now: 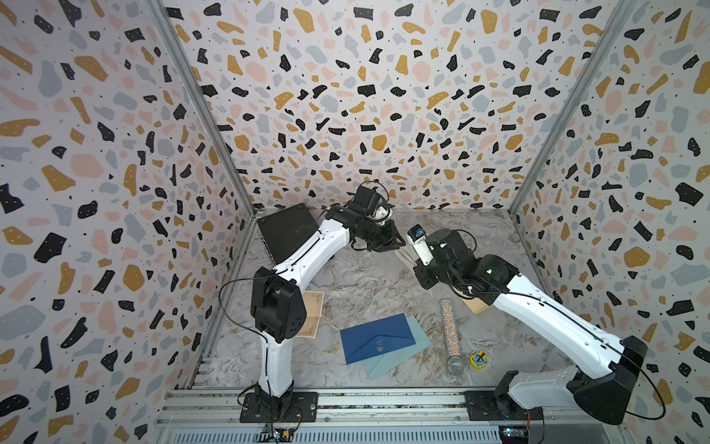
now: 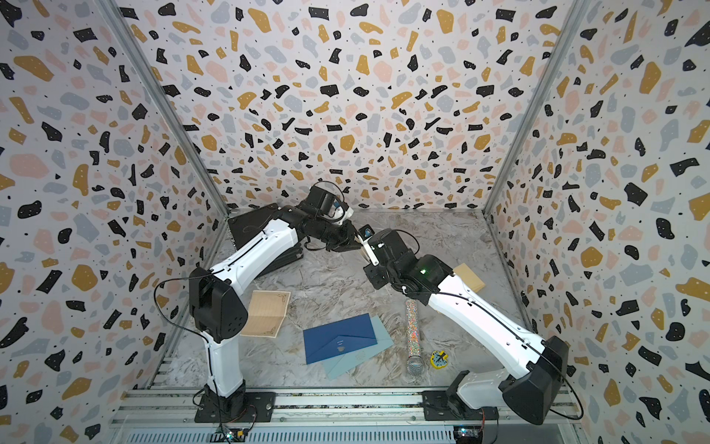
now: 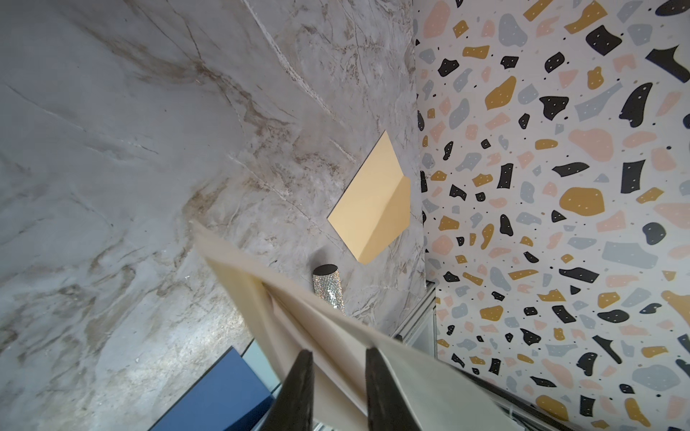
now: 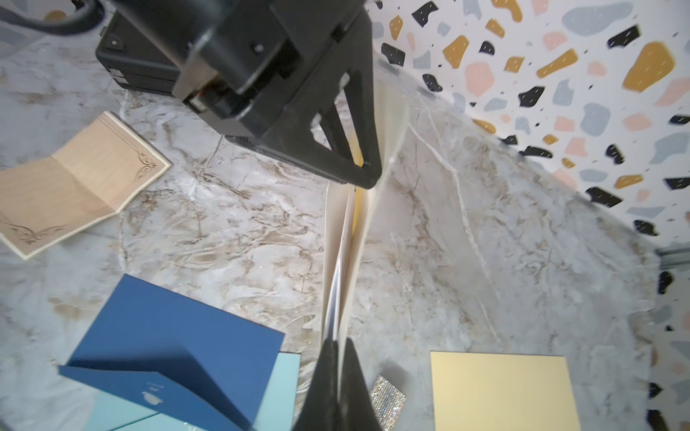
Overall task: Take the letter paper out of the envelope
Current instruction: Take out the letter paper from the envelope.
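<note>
A cream envelope (image 4: 338, 231) hangs edge-on in the air above the back middle of the table, stretched between my two grippers. Thin white sheet edges, the letter paper (image 4: 333, 298), show inside it between its cream walls. My right gripper (image 4: 338, 341) is shut on the envelope's near edge; in both top views its fingertips are hidden under its wrist. My left gripper (image 3: 338, 352) is at the far end, its jaws apart with the envelope's (image 3: 242, 268) cream layers running loosely between them. In a top view this gripper (image 1: 397, 240) is beside the right wrist.
On the marble table lie a tan ornamented letter sheet (image 1: 313, 315), a dark blue envelope (image 1: 376, 342) over a light blue one (image 1: 417, 344), a glitter microphone (image 1: 449, 334), a yellow toy (image 1: 479, 359), a yellow-tan envelope (image 3: 369, 201) and a black case (image 1: 286, 230).
</note>
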Motion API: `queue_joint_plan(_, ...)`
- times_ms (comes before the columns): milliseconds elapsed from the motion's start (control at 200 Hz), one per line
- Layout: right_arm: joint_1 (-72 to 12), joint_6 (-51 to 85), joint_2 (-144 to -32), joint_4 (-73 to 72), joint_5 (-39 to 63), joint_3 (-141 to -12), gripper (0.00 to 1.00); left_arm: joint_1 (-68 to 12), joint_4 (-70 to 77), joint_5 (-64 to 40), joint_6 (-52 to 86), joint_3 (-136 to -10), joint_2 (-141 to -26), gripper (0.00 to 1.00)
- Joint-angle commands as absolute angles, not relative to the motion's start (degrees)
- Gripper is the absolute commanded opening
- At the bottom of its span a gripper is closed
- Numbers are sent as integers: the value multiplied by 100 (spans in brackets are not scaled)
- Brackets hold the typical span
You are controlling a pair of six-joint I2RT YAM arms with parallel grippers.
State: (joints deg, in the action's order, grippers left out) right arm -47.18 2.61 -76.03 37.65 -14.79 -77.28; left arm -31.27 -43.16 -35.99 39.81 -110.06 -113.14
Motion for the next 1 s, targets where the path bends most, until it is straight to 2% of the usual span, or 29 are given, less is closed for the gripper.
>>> queue_joint_plan(0,-4936,-224,-7540,3104,-2203,-7581,0,-3173,-4525,-3826,4331,-11041,-11450,27)
queue_joint_plan(155,-5064,-461,-7543,2675,-2690,-7371,0,-3173,-4878,-3840,4433,-11121,-11566,25)
queue_joint_plan(390,-5145,-607,-7615,2459,-2719,-7264,0,-3173,-4753,-3811,4566,-10970,-11559,22)
queue_joint_plan(496,-5181,-580,-7586,2417,-2709,-7225,0,-3173,-4713,-3817,4587,-10965,-11567,15)
queue_joint_plan(621,-5191,-571,-7578,2447,-2677,-7186,0,-3173,-4577,-3843,4685,-10951,-11509,0)
queue_joint_plan(811,-5117,-414,-7682,2690,-2547,-7110,0,-3148,-4222,-3990,4972,-11047,-11373,0)
queue_joint_plan(996,-4708,32,-7843,3002,-2253,-7102,0,-3028,-3968,-4195,5576,-11192,-11295,0)
